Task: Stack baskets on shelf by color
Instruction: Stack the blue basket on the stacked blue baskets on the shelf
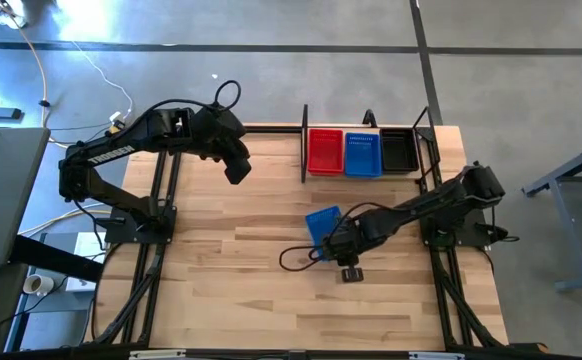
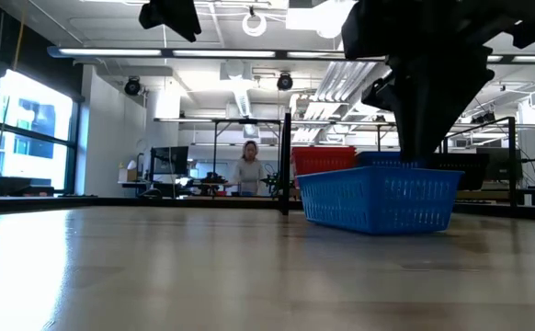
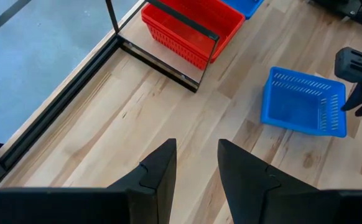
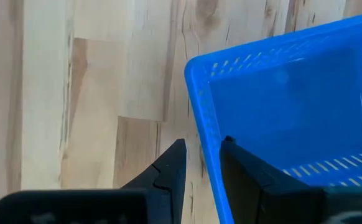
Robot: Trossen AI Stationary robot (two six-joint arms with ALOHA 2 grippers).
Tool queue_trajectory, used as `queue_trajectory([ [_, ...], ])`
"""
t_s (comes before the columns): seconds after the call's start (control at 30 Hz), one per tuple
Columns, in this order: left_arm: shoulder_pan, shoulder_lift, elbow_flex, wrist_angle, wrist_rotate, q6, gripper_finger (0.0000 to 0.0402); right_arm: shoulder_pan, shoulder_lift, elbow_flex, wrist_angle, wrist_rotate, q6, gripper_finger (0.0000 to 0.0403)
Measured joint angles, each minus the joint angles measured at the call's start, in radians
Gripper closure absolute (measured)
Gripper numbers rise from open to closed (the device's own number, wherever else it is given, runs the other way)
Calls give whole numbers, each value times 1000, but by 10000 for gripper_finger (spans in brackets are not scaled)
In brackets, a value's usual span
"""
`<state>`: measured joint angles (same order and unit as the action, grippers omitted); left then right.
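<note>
A loose blue basket [image 1: 322, 224] is seen on the table [image 1: 231, 290], in front of the shelf [image 1: 305, 143] and apart from it, turned at a slant to the shelf's line. The right gripper [image 4: 201, 163] is set over that basket's rim: in the right wrist view one finger lies outside the wall and the other inside, the gap narrow, with the wall between them, but the rim is not yet pinched. The basket looks to rest on the table, not yet lifted, as the low view shows. From the gripper, the shelf lies farther back across the table and a little to the side. In the shelf, a red basket [image 1: 324, 151], a blue one [image 1: 362, 153] and a black one [image 1: 398, 151] are lined up side by side, the blue in the middle; that is judged to be the place for the loose basket. How many baskets are nested in each pile cannot be made out. The left gripper [image 3: 196, 163] hangs above the table beside the shelf's red end, well apart from the loose basket, its fingers a little parted and holding nothing. The right arm is the nearer one.
</note>
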<state>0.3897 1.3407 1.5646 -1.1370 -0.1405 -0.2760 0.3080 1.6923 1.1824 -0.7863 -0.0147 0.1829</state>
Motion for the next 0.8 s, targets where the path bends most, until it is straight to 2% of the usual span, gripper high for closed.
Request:
queue_trajectory([
  [0.5,0,0,0,-1,0,18,294,0,101,0,5,-11,0,322],
  [0.57,0,0,0,-2,0,18,294,0,102,0,5,-11,0,336],
  [0.7,0,0,0,-3,0,18,294,0,102,2,6,-15,9,392],
  [0.8,0,0,0,-3,0,18,294,0,102,2,5,-12,55,391],
])
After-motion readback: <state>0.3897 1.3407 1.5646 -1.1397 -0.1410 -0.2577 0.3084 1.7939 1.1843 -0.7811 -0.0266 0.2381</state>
